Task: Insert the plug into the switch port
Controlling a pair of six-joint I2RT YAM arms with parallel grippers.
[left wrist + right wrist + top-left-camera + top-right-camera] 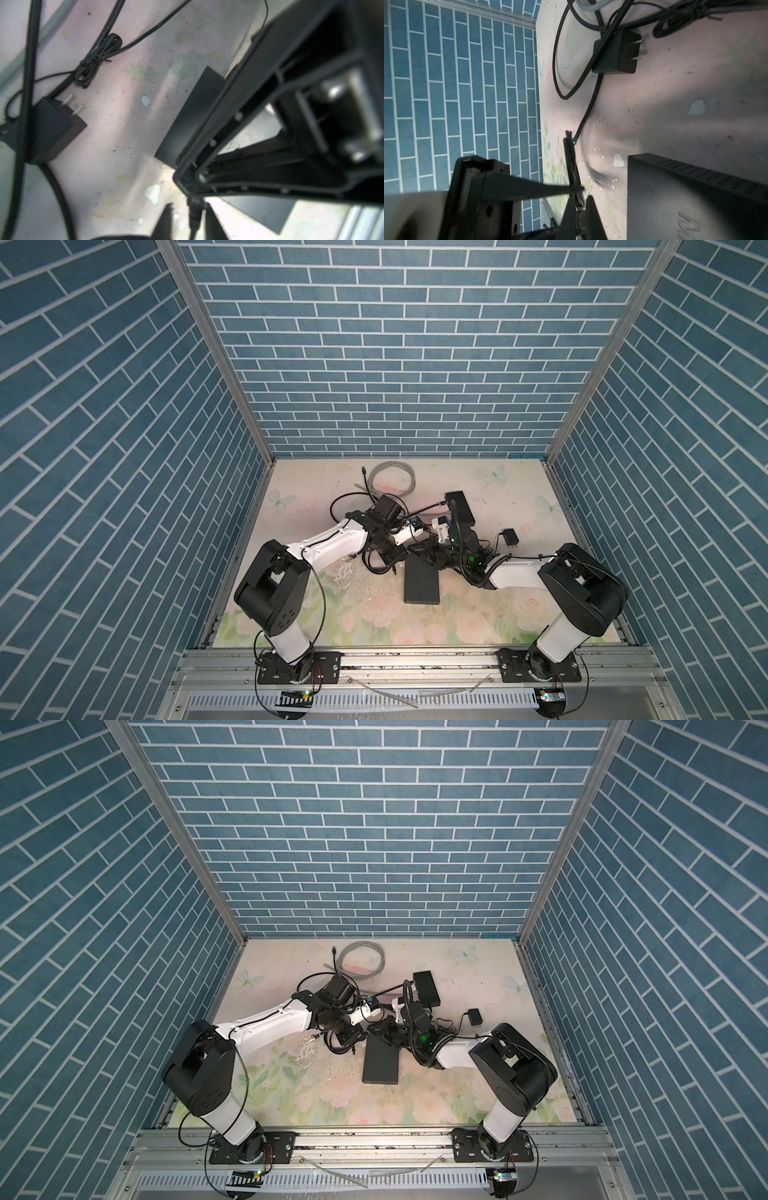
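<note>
The black plug [195, 207] on its thin black cable [588, 108] hangs above the floral mat. My right gripper [581, 197] is shut on the plug. My left gripper [189, 205] is open: its fingers [166, 222] straddle the plug, with a gap on one side. In the right wrist view a left finger [529, 187] reaches in to the plug just beyond my right jaws. In both top views the two grippers meet at mid-table, left [403, 549] against right [419, 551]. The flat black switch [422, 580] [381, 1063] [695, 197] lies just in front of them. Its port is not visible.
A second black box [461, 508] lies at the back right with a cable in its corner. A black power adapter [510, 537] [52, 128] lies to the right, another adapter [616, 54] among loose black cables. A grey cable coil [392, 477] sits at the back.
</note>
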